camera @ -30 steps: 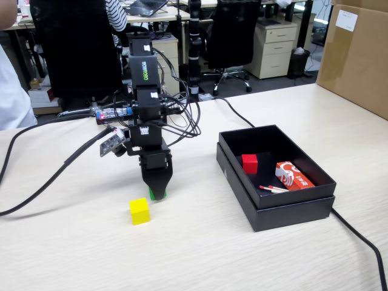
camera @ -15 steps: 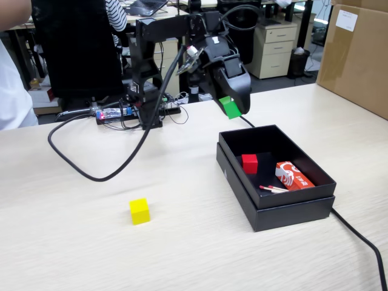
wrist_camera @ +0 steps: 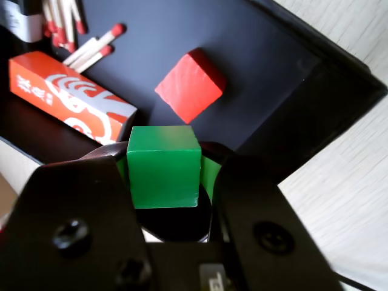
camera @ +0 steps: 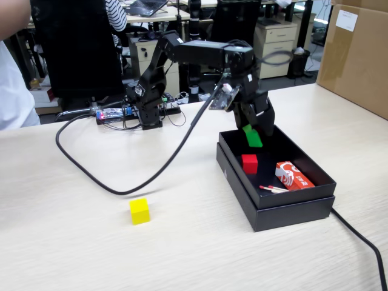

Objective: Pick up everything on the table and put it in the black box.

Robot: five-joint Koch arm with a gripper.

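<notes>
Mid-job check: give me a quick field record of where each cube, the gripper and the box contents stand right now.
gripper: shut on the green cube, held above the black box interior
green cube: in the jaws, not yet released
red cube: lying on the box floor
yellow cube: on the table, apart from the box, to its left in the fixed view
black box: open, on the table
other contents: printed packet and red-tipped sticks inside the box
left to do: release green, fetch yellow

An office: swivel chairs [camera: 233, 36], drawer pedestals [camera: 274, 48] (laptop [camera: 145, 6] behind).
</notes>
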